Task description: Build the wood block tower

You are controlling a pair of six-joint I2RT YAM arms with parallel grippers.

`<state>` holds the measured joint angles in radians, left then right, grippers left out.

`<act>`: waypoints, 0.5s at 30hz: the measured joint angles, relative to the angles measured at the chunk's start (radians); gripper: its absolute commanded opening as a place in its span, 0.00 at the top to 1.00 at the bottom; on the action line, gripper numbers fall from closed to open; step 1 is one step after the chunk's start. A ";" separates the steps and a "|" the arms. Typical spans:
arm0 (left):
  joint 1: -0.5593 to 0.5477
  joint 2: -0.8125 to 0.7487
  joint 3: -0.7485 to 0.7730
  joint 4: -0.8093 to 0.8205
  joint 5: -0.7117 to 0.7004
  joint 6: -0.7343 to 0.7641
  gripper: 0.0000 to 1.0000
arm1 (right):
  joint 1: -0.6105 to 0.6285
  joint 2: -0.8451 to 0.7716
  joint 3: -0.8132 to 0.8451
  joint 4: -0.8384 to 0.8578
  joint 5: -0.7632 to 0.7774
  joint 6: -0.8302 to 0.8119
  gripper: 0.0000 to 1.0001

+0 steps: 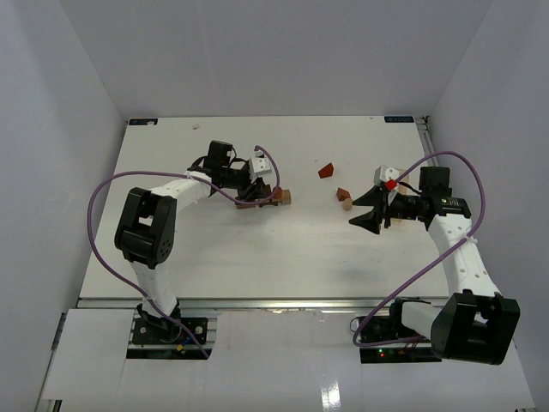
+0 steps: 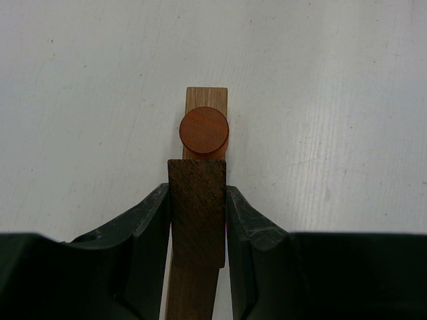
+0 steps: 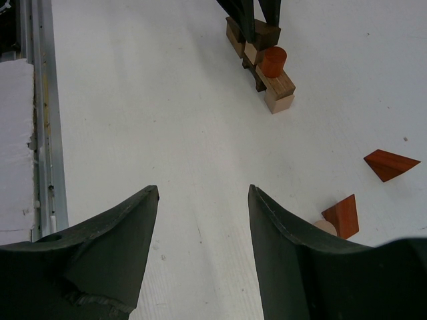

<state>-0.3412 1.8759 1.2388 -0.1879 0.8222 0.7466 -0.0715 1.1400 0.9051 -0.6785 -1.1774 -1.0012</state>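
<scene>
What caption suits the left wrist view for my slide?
Left gripper clamps a dark block beside a red cylinder on a tan plank.

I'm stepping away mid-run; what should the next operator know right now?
Left gripper: shut on the dark brown block at the tower, over a tan plank, next to the reddish cylinder.
Right gripper: open, empty.
Done: low tower begun.
Left: place the held block; far wedge, near wedge and pale piece lie loose on the table.
</scene>
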 measured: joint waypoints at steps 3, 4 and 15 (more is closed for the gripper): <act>0.000 0.000 0.000 0.000 0.000 -0.001 0.49 | 0.000 0.000 0.000 0.000 0.000 0.000 0.38; 0.000 0.000 0.000 0.000 -0.001 -0.002 0.47 | 0.000 0.000 0.000 0.000 0.000 0.000 0.38; 0.000 0.000 0.000 0.000 -0.003 -0.003 0.38 | 0.000 0.000 0.000 0.000 0.000 0.000 0.38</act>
<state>-0.3412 1.8759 1.2388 -0.1879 0.8190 0.7437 -0.0715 1.1400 0.9051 -0.6781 -1.1774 -1.0012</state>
